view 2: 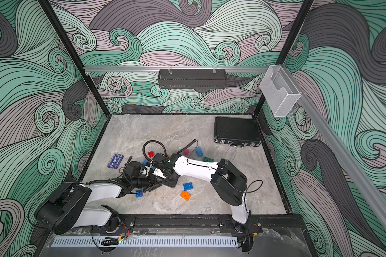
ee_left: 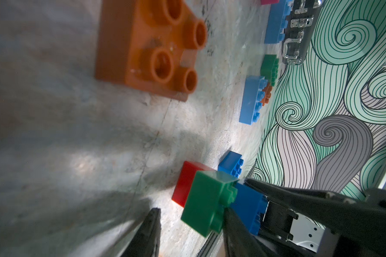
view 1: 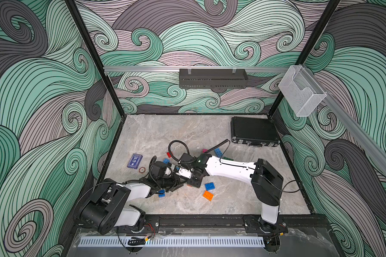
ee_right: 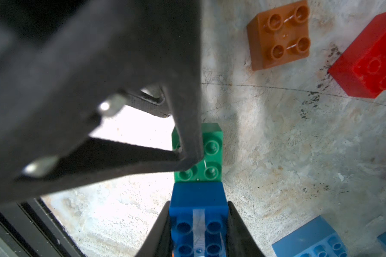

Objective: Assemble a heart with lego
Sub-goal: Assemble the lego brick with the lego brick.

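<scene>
Now, mid-surface (view 1: 232, 204), toward the front, both arms meet over one spot. Right jaws clenched on a dark blue brick (ee_right: 198, 193), gripping two opposite sides, studs toward the wrist camera. Its far end butts against a green brick (ee_right: 212, 135); cannot tell whether the two are pressed together. Left jaws parted, straddling the green brick: one finger (ee_left: 234, 227) against its studded face, the other finger (ee_left: 153, 224) clear of it, gap showing. Loose lego around: orange square brick (ee_right: 279, 35) and red brick (ee_right: 366, 60) near the pair. Light blue brick (view 1: 210, 186) and orange oblong brick (view 1: 208, 195) lie just beside each other, to the right of the meeting point.
</scene>
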Tool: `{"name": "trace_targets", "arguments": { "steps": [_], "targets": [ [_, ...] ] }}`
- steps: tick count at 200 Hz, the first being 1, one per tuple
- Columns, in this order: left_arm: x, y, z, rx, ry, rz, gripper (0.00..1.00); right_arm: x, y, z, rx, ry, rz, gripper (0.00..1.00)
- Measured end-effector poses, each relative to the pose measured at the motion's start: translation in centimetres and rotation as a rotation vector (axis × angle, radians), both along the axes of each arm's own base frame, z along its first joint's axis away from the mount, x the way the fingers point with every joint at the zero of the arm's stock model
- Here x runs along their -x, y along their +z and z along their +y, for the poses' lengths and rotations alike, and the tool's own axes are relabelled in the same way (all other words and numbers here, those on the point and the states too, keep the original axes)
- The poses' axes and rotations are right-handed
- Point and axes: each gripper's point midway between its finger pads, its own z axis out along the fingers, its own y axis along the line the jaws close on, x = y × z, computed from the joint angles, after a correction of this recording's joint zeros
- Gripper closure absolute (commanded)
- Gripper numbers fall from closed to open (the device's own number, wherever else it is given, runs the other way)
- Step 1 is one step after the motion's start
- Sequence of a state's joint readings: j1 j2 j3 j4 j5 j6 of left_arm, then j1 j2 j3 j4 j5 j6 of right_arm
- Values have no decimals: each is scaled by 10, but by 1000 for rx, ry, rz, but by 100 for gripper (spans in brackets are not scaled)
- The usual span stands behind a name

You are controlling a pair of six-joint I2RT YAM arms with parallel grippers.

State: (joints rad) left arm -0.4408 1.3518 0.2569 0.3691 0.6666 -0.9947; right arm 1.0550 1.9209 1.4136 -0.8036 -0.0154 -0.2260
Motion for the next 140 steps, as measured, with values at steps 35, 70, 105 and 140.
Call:
{"name": "trace_targets", "arguments": {
  "steps": [35, 70, 105, 140],
  "targets": [
    [0, 2, 0, 2, 0, -4, 54, 0, 0, 0, -9, -3, 24, 70],
    [1, 8, 0, 13, 2, -8, 52, -1, 2, -1, 0, 7, 14, 70],
    [7, 12, 4, 4, 6, 13, 50, -3, 3, -7, 38, 39, -2, 68],
    [8, 17, 9, -2, 19, 12, 50, -4, 8, -10, 61, 83, -6, 67]
  ]
}}
